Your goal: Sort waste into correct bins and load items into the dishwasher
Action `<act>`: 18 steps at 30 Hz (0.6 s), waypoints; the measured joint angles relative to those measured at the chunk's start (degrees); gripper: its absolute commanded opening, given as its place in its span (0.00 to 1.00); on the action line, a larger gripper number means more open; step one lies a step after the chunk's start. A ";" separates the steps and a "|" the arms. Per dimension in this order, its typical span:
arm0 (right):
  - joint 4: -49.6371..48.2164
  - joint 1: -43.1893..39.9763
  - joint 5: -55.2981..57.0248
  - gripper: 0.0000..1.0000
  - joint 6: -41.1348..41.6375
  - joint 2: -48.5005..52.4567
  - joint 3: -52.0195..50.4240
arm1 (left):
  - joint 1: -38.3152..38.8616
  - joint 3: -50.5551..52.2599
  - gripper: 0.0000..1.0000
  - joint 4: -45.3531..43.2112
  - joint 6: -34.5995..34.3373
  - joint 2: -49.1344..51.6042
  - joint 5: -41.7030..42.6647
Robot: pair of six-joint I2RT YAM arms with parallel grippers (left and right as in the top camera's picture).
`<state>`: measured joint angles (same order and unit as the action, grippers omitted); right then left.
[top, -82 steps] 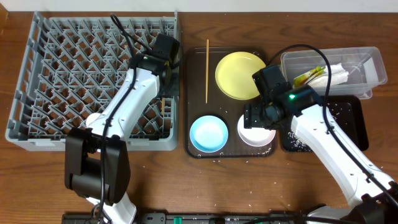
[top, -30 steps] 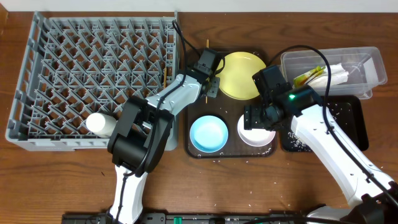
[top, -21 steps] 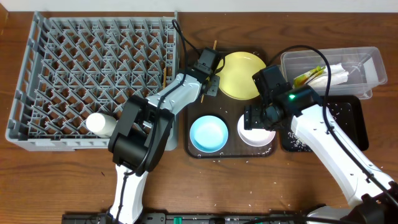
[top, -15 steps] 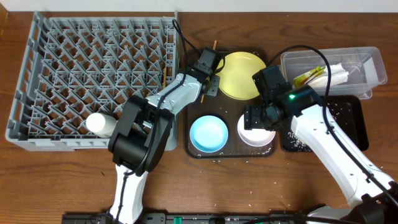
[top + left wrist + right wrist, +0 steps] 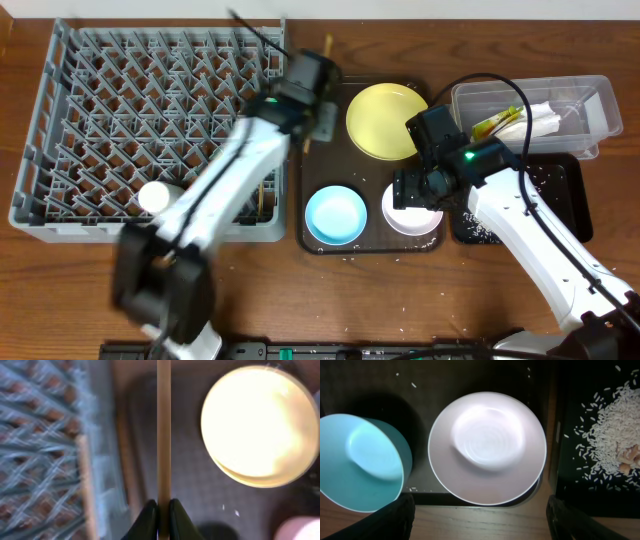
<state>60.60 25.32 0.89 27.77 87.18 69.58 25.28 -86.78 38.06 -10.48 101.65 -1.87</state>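
My left gripper (image 5: 163,512) has its fingers pressed together on one chopstick (image 5: 163,435), pinching it. In the wrist view the stick's long axis runs straight out from the fingertips. From overhead it lies roughly near-to-far, with the free end pointing at the table's far edge. It sits over the left side of the brown tray (image 5: 365,170), between the rack (image 5: 80,230) wall and the yellow plate (image 5: 385,120). The left arm is motion-blurred overhead. A second chopstick (image 5: 262,192) lies in the rack on about the same heading. My right gripper (image 5: 480,510) hangs spread wide over the white bowl (image 5: 487,447), with the blue bowl (image 5: 362,462) beside it. The wrapper (image 5: 495,125) is in the clear tub (image 5: 600,90); its print is too small to read.
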 measured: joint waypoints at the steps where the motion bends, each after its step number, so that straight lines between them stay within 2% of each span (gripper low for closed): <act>1: 0.02 0.00 -0.04 0.82 0.00 0.00 0.00 | -0.59 -0.42 0.08 1.53 0.00 -1.88 -0.02; 7: -0.44 0.00 -0.02 0.82 0.00 0.00 0.00 | -4.59 -0.74 0.08 9.35 -0.02 -4.85 -1.31; 18: -1.18 0.00 -0.02 0.82 0.00 0.00 0.00 | -7.48 3.30 0.08 9.84 -0.24 0.81 -1.90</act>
<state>59.42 25.32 0.86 27.77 87.18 69.58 17.80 -83.48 47.90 -10.72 102.45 -3.77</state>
